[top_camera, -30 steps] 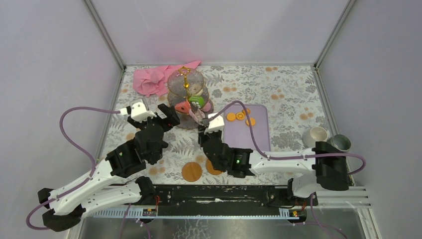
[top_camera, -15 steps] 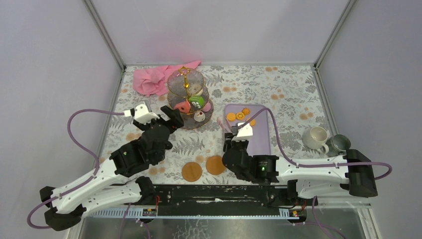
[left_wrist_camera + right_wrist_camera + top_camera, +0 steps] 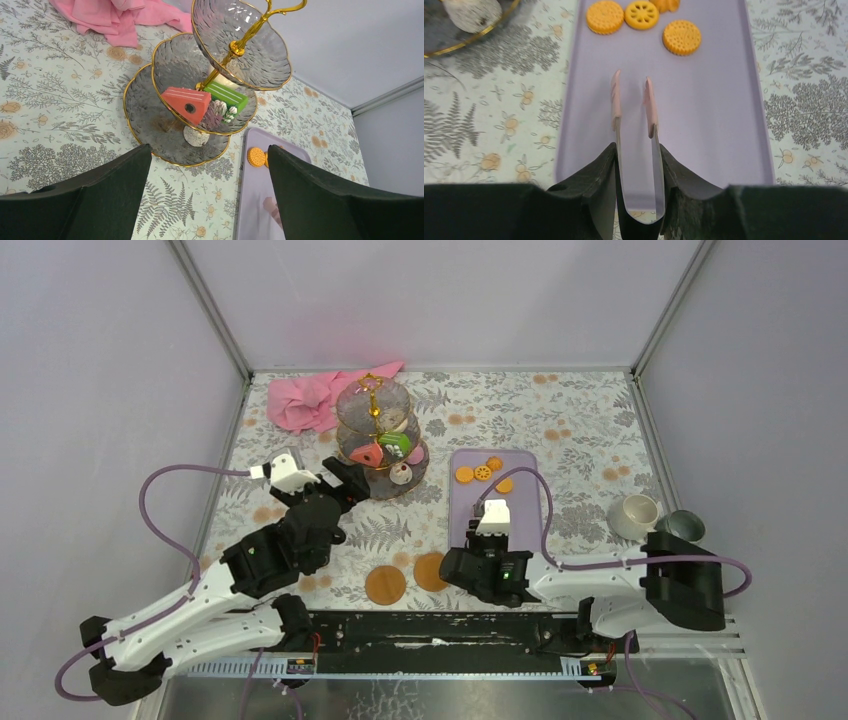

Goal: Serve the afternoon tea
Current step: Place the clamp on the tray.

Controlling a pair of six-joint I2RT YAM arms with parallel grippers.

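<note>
The right wrist view showed what the right gripper (image 3: 636, 161) carried: its fingers were pinching the bent end of the tongs (image 3: 650, 102), whose pink tips stood a little apart over the bare middle of the lilac tray (image 3: 719, 125). Beyond the tips, at the tray's far end, lay the orange biscuits (image 3: 681, 36). In the top view the tongs were hidden under that arm, which lay low and folded across the near edge of the surface (image 3: 560, 420), its wrist at the tray's near end.

The left wrist view looked down at the three-tier stand (image 3: 240, 75) from the side: a red wedge cake (image 3: 186, 104), the green cake (image 3: 227, 96) and a small cupcake (image 3: 218, 112) sat on the middle tier, and another cupcake (image 3: 196, 136) on the bottom one. The left gripper (image 3: 209, 165) was spread wide, holding nothing, just short of the stand, its arm stretched diagonally from the near left corner.

A pink cloth (image 3: 305, 400) lay behind the stand. The cream mug (image 3: 635, 512) and grey-green mug (image 3: 685, 525) stood together at the right edge, and two orange discs (image 3: 385, 584) lay near the arm bases.
</note>
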